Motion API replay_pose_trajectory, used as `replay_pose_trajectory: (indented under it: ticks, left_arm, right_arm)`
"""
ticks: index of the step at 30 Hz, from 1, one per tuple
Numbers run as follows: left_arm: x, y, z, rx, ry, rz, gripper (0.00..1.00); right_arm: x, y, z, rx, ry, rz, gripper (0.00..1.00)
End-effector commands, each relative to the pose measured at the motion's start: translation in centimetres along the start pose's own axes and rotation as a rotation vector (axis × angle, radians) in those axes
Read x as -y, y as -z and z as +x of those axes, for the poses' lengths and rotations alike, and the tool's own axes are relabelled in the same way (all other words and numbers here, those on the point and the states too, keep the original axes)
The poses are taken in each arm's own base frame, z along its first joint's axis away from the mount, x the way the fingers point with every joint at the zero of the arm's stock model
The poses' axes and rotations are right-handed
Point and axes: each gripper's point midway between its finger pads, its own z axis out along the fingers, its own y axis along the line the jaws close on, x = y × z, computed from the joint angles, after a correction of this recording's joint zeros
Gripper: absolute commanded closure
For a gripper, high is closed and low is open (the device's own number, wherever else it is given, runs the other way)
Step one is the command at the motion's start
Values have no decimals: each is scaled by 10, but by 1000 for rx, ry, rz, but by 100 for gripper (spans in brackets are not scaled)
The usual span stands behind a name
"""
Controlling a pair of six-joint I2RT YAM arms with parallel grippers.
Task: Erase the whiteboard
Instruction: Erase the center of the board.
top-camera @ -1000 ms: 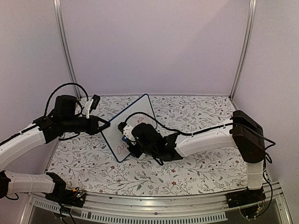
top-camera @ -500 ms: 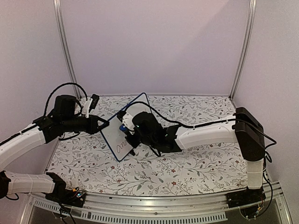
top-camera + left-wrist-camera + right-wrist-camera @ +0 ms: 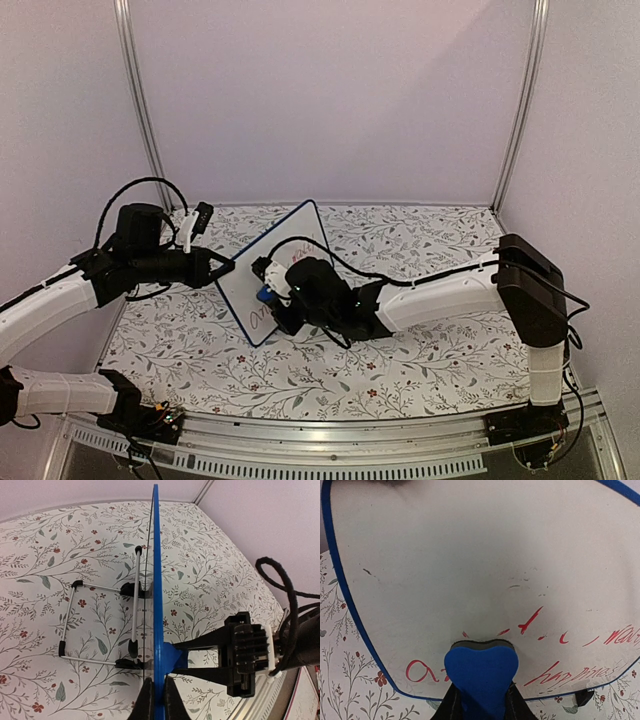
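Observation:
The whiteboard [image 3: 298, 232] stands tilted on its edge at the table's left middle. My left gripper [image 3: 226, 269] is shut on its left edge. The left wrist view shows the board edge-on as a thin blue line [image 3: 156, 580], pinched between my left gripper [image 3: 155, 696] jaws. My right gripper [image 3: 270, 296] is shut on a blue eraser [image 3: 263, 295], which presses flat against the board's lower face. In the right wrist view the eraser [image 3: 481, 672] sits in my right gripper [image 3: 481, 697], among red handwriting [image 3: 570, 672] along the board's [image 3: 480, 555] lower part. The upper part is wiped white.
A wire stand with black feet [image 3: 100, 625] folds out behind the board. The floral tablecloth [image 3: 430, 350] covers the table. Pale walls and metal posts [image 3: 140, 110] close the back and sides. A metal rail [image 3: 330, 455] runs along the near edge.
My right gripper swept the eraser up the board's face and back down to its lower part. The left arm and the board have held still.

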Motion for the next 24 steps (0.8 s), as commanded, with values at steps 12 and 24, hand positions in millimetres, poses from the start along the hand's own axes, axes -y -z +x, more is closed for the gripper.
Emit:
replay_pose_trajectory:
  ticks: [12, 24]
  left_arm:
    - [21, 4, -4, 20, -25, 93, 100]
    - [22, 3, -4, 16, -22, 104, 100]
  right_arm:
    - [-3, 1, -45, 89, 25, 46, 84]
    - [3, -8, 33, -56, -4, 51, 85]
